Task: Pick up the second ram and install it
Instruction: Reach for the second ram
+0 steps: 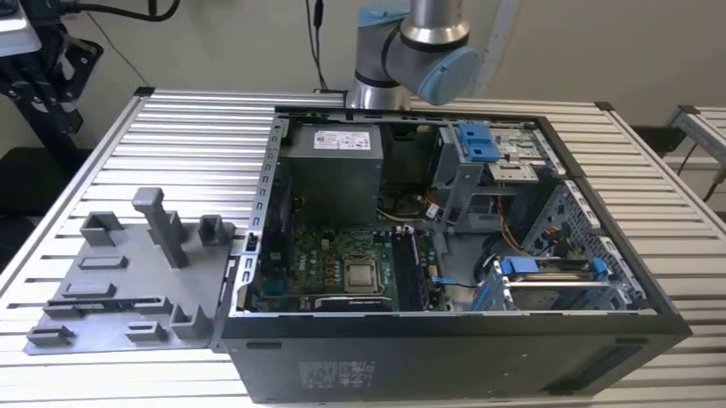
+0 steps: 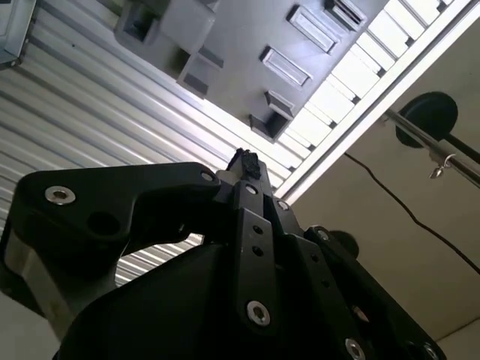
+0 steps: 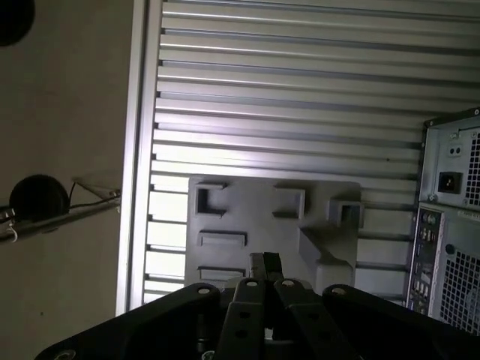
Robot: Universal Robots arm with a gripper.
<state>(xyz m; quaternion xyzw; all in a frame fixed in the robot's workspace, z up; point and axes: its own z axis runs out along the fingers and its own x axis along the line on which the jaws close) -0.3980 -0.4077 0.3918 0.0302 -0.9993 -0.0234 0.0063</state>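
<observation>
My gripper hangs high above the grey holder tray and points down at it. In both wrist views its black fingertips stand together with nothing visible between them. The tray lies on the slatted table at the exterior view's left, beside the open computer case. A thin dark strip sits in a slot near the tray's front corner; I cannot tell whether it is the second ram. Dark memory slots run beside the processor socket on the motherboard.
A grey upright T-shaped post and several raised blocks stand on the tray. The arm's base rises behind the case. Drive cages with blue clips fill the case's far right. The table's edge rail borders the floor.
</observation>
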